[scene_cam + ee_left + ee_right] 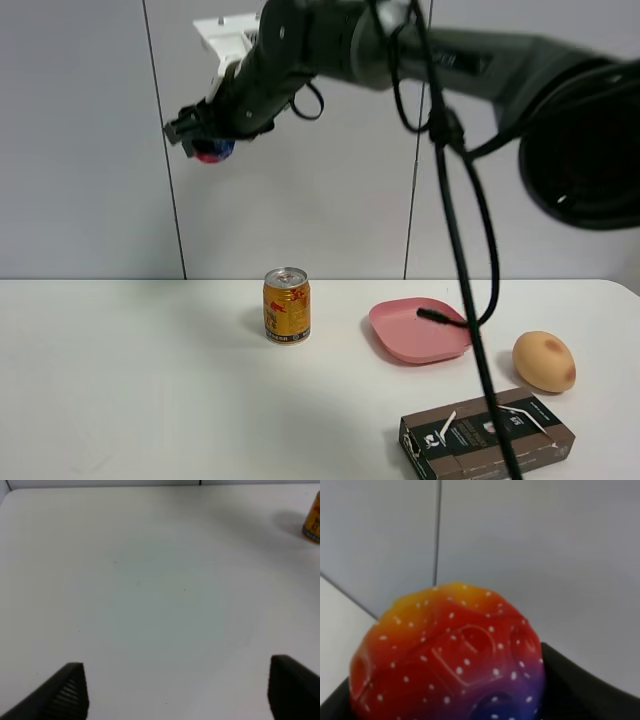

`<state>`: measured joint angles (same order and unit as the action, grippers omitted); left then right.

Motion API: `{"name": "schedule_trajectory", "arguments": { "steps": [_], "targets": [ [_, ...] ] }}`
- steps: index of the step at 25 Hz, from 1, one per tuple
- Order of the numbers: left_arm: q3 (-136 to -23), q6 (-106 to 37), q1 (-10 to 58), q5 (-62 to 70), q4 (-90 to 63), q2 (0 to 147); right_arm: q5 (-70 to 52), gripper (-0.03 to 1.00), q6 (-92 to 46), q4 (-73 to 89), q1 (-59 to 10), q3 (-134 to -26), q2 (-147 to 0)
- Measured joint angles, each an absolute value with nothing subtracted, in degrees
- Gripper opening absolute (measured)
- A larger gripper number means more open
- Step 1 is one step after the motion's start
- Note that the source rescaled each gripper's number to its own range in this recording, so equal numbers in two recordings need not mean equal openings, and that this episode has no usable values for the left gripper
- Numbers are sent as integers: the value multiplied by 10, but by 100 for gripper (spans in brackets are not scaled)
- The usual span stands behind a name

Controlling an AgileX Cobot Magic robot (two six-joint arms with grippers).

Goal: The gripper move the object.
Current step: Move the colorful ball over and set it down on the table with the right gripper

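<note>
My right gripper (205, 140) reaches across to the upper left of the exterior high view, high above the table, and is shut on the ball (213, 152). In the right wrist view the ball (450, 655) takes up the lower left and middle of the frame, mottled red, orange and purple with white dots, between the black fingers (575, 685). My left gripper (175, 692) is open and empty over bare white table; its arm does not show in the exterior high view.
On the white table (120, 380) stand a gold can (287, 305), a pink plate (420, 332), a tan egg-shaped thing (544, 361) and a dark box (487, 435). A black cable (470, 300) hangs down over the plate. The can's edge (312, 522) shows in the left wrist view.
</note>
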<state>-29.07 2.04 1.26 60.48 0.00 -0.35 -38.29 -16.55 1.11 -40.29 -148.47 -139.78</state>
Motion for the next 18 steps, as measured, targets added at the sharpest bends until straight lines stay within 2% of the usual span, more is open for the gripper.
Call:
{"name": "schedule_trajectory", "arguments": {
  "steps": [8, 15, 18],
  "targets": [
    [-291, 20, 13, 605, 0, -3, -536, 1, -165, -48, -403, -1485, -1253],
    [-291, 20, 13, 605, 0, -3, -673, 1, -165, -98, -403, -1485, -1189],
    [-291, 20, 13, 605, 0, -3, -697, 1, -164, -116, -403, -1485, -1175]
  ]
}}
